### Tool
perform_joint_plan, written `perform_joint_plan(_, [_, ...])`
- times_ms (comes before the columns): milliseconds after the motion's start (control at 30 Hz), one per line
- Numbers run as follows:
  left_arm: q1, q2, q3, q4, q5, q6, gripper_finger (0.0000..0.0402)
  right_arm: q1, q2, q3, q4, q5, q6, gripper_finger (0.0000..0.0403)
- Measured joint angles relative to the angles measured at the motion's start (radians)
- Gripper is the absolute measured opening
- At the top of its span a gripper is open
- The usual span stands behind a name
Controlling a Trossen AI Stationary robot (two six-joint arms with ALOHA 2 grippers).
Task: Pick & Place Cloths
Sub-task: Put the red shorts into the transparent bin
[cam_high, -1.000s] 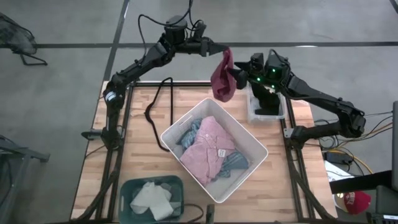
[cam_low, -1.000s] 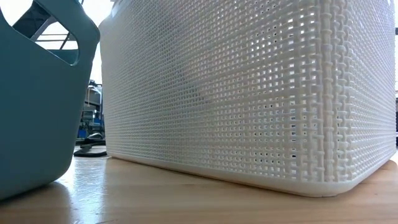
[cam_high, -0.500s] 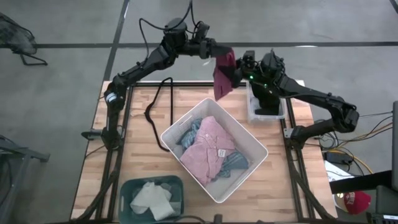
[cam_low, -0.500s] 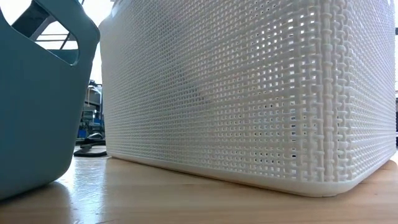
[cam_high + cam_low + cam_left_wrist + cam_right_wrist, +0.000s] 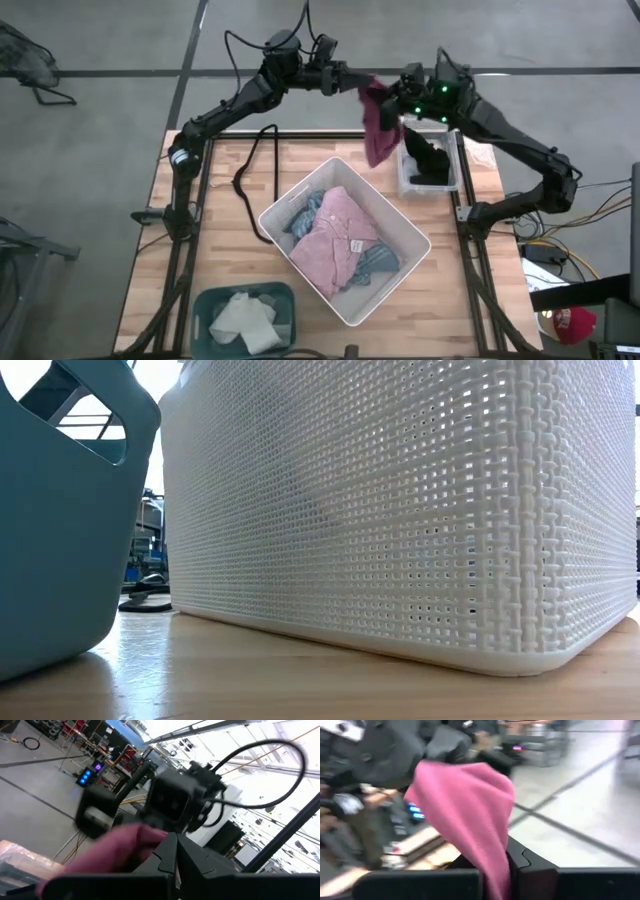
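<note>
At the wooden table (image 5: 220, 200)'s near left corner, a teal plastic bin (image 5: 215, 305) holds a cream-white cloth (image 5: 243, 320). The left claw (image 5: 357, 84) hangs above the far edge, pinched onto a small maroon cloth (image 5: 379, 128); the right claw (image 5: 392, 98) is clamped on the same cloth, which hangs just beside a small clear tub (image 5: 428, 187) holding a black cloth (image 5: 428, 160).
</note>
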Motion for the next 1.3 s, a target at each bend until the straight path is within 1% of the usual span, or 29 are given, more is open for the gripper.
perform_joint_plan(133, [0.0,0.0,0.0,-0.003,-0.027,-0.002,0.0013,0.0,-0.002,0.119,-0.2,0.157,-0.09,0.001])
perform_joint_plan(300, [0.001,0.0,0.0,-0.002,-0.045,0.018,0.0014,0.0,-0.005,0.219,-0.458,0.393,-0.128,0.0009])
perform_joint_plan(433, [0.003,0.0,-0.002,-0.003,-0.045,0.034,0.0014,-0.001,-0.021,0.237,-0.601,0.506,-0.117,0.0009])
perform_joint_plan(500, [0.003,0.0,-0.009,-0.002,-0.045,0.068,0.0014,-0.001,-0.032,0.218,-0.642,0.56,-0.089,0.0009])
perform_joint_plan(533, [0.003,0.0,-0.014,-0.003,-0.045,0.08,0.0014,-0.003,-0.037,0.204,-0.66,0.571,-0.071,0.0009])
perform_joint_plan(667, [0.003,0.001,-0.019,-0.011,-0.046,0.088,0.0014,-0.032,-0.047,0.132,-0.742,0.577,0.022,0.0009])
perform_joint_plan(767, [0.003,0.001,-0.019,-0.01,-0.053,0.094,0.0014,-0.06,-0.045,0.038,-0.775,0.565,0.07,0.0009])
perform_joint_plan(867, [0.005,0.001,-0.019,-0.014,-0.053,0.094,0.0014,-0.087,-0.044,-0.08,-0.774,0.509,0.089,0.0009])
perform_joint_plan(1000, [0.004,0.001,-0.018,-0.012,-0.053,0.094,0.0014,-0.11,-0.044,-0.248,-0.773,0.464,0.121,0.0009])
perform_joint_plan(1100, [0.004,0.001,-0.018,-0.016,-0.053,0.093,0.0014,-0.138,-0.044,-0.352,-0.757,0.385,0.137,0.0009])
perform_joint_plan(1200, [0.004,0.001,-0.018,-0.018,-0.052,0.088,0.0014,-0.149,-0.043,-0.411,-0.749,0.362,0.206,0.0014])
perform_joint_plan(1300, [0.004,0.001,-0.019,-0.021,-0.047,0.088,0.0014,-0.15,-0.043,-0.424,-0.744,0.353,0.208,0.0033])
